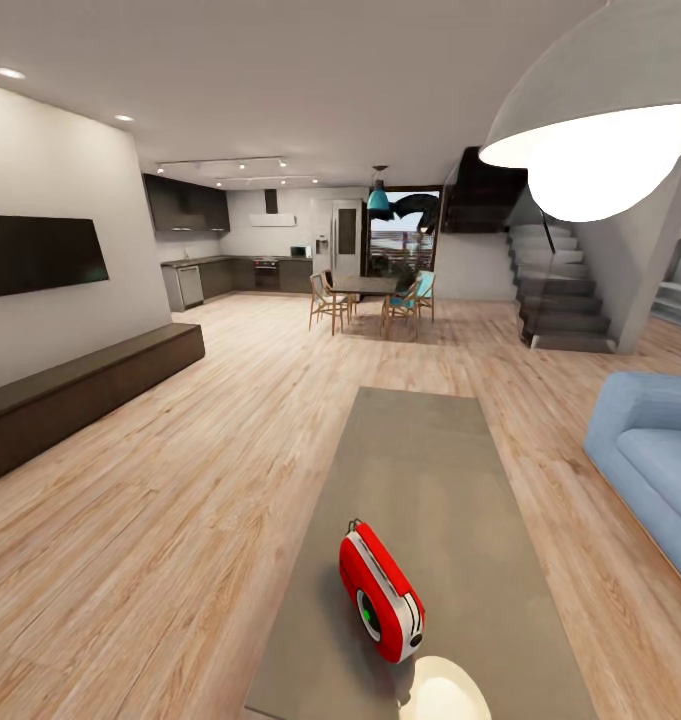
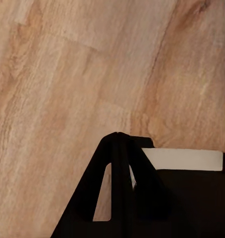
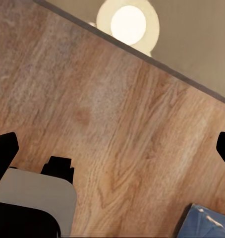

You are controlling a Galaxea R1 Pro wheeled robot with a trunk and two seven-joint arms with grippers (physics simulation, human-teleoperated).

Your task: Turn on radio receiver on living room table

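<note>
The radio receiver (image 1: 381, 591) stands tilted near the worktop's (image 1: 420, 460) near end. The left pincer (image 2: 123, 148) hangs over plank floor (image 2: 68, 84), fingers pressed together; the right pincer (image 3: 112, 148) is spread wide.

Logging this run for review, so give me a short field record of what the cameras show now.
radio receiver: upright on the near end of the table, dial face toward the camera's left
table: long, grey, running away from the robot
sofa: blue, right of the table
TV: on the left wall
left gripper: shut, over wood floor
right gripper: open, over floor beside the table edge
</note>
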